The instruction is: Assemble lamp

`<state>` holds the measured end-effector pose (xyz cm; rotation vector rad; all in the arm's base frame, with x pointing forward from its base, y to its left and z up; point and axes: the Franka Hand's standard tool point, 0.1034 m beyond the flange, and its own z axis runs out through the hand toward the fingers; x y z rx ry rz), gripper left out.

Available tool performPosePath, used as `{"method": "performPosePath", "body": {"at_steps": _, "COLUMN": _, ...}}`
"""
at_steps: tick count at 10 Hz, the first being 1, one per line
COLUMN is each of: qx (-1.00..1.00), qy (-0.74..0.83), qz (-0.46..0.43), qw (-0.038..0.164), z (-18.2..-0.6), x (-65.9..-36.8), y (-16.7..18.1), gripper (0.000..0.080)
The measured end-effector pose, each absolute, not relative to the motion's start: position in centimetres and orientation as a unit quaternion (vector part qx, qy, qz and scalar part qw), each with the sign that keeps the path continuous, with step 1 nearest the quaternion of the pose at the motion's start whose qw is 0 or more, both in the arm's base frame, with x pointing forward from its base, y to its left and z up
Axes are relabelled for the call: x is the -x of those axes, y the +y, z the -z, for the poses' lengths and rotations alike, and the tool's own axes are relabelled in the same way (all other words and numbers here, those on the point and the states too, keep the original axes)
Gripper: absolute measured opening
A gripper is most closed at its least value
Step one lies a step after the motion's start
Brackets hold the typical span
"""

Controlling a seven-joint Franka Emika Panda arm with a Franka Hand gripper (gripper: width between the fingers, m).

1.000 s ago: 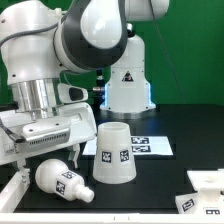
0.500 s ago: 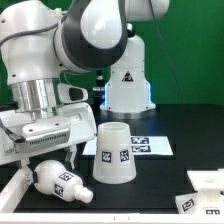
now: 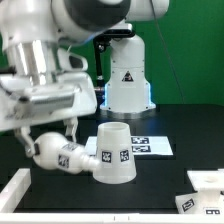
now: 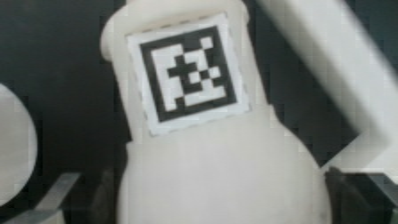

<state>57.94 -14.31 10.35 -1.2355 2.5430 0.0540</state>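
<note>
Since half a second ago the arm has risen and swung; the bulb [image 3: 62, 156], which lay on the table at the shade's seven o'clock, now hangs clear of the black table [image 3: 150, 200] at the shade's nine o'clock in the exterior view; the shade, base and marker board lie as they did. The gripper [image 3: 50, 140] is clenched on the bulb, its jaws closed on either side of it. The bulb is tilted, its round head toward ten o'clock and its tagged neck toward four o'clock, aimed at the shade's lower wall; whether the neck's tip touches the shade I cannot tell, since the two overlap in the exterior view.

The shade [image 3: 115, 135] stands upright on its wide end near the middle of the table, a square tag [image 3: 115, 156] facing the camera; the marker board [image 3: 152, 147] lies flat just behind it, showing mostly to its right; the base [image 3: 205, 185] sits well apart at the shade's four o'clock, partly cut by the frame's edge; a white rail [image 3: 14, 186] lies at the shade's seven o'clock, in the frame's corner; the arm's pedestal [image 3: 125, 80] stands behind the shade at twelve o'clock.

In the wrist view the bulb [image 4: 205, 160] fills the frame, close and blurred, with its black-and-white marker [image 4: 187, 72] on the narrower part.
</note>
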Motion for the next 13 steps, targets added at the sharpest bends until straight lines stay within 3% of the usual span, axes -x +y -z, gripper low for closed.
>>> {"method": "performPosePath", "body": {"at_steps": 2, "qx": 0.485, "qy": 0.859, "qz": -0.008, "qw": 0.166, "z": -13.2, "x": -60.1, "y": -11.9, "gripper": 0.0567}}
{"method": "performPosePath", "body": {"at_steps": 7, "qx": 0.614, "qy": 0.774, "qz": 0.011, "qw": 0.157, "z": -12.6, "x": -60.4, "y": -10.3, "gripper": 0.0567}}
{"method": "performPosePath", "body": {"at_steps": 11, "qx": 0.783, "qy": 0.603, "qz": 0.031, "qw": 0.147, "z": -15.3, "x": -61.5, "y": -1.9, "gripper": 0.0567}}
{"method": "performPosePath", "body": {"at_steps": 13, "qx": 0.829, "qy": 0.54, "qz": 0.04, "qw": 0.139, "z": -15.3, "x": -61.4, "y": -1.4, "gripper": 0.0567}}
